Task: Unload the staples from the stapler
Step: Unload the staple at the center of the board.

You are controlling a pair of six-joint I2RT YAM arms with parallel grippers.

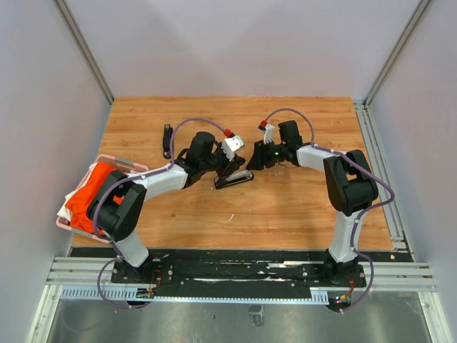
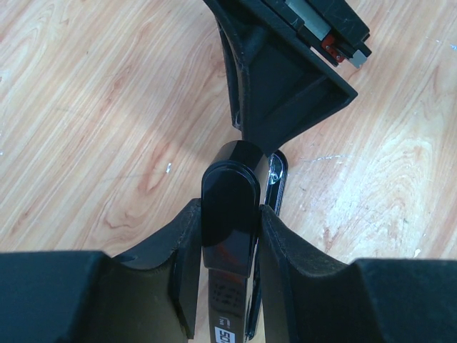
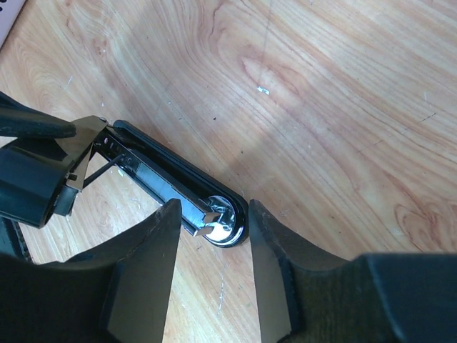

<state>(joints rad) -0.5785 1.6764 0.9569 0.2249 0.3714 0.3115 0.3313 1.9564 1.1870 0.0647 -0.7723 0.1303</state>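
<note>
Right wrist view: the black plastic stapler (image 3: 161, 171) lies opened on the wooden counter (image 3: 321, 107), the right gripper (image 3: 213, 214) with jaws apart around its nose. Left gripper (image 2: 230, 211) jaws are clamped on its upper arm. One tiny silvery metal staple (image 3: 262, 90) seems loose nearby; it looks light, slippery, bendable, so pinch its sides. Pink basket (image 1: 121, 161) holds orange cloth (image 1: 96, 189).

The table (image 1: 285, 207) is pale wood, its grain smooth with a light sheen. The stapler (image 3: 153, 168) has a glossy black plastic top arm. Its opened lower part is bare bright metal — a shiny channel ending in a polished, mirror-like round plate. At the stapler, the jaws of the left gripper (image 2: 228, 214) and the right gripper (image 3: 213, 214) look like matt black plastic. Well left of the stapler lies orange cloth (image 1: 93, 189) — soft, creased — in a pale pink tray (image 1: 125, 163).
</note>
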